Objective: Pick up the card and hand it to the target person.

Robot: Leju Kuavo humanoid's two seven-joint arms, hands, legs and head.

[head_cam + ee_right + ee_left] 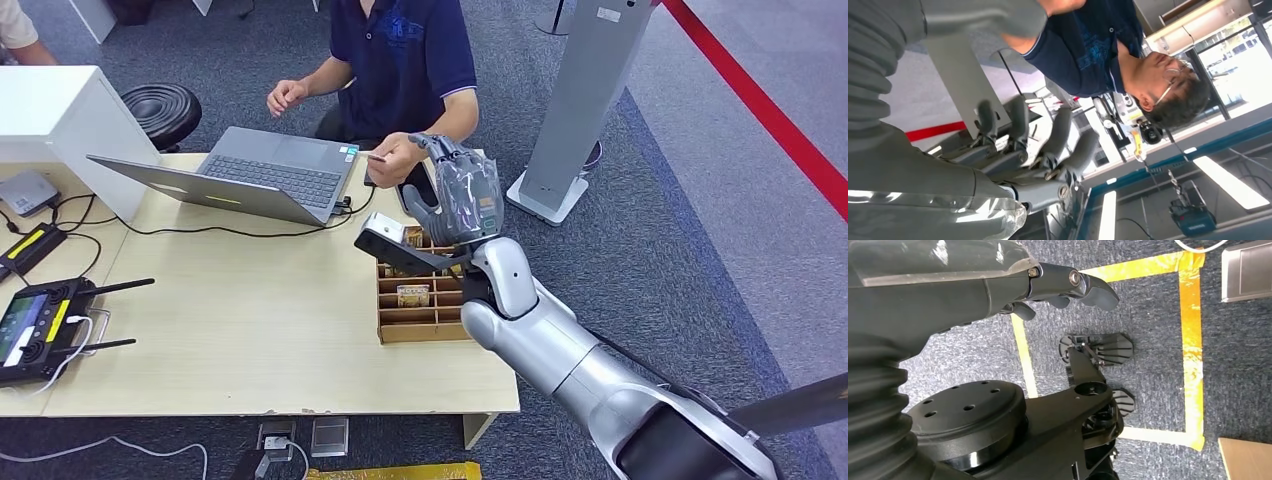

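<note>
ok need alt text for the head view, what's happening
The right robot hand is raised over the light wooden table towards a seated person in a dark blue polo shirt, whose hand holds a small thin card just beside it. Below sits a brown cardboard divider box; an open grey laptop lies further left.

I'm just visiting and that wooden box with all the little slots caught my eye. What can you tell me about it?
The box is a shallow open-topped tray of brown, cardboard-like material, split by thin dividers into rows of small compartments. It lies flat on the light wooden table near its right edge. Several compartments hold small printed cards. The right robot hand and forearm hang above it and hide its far part.
</note>
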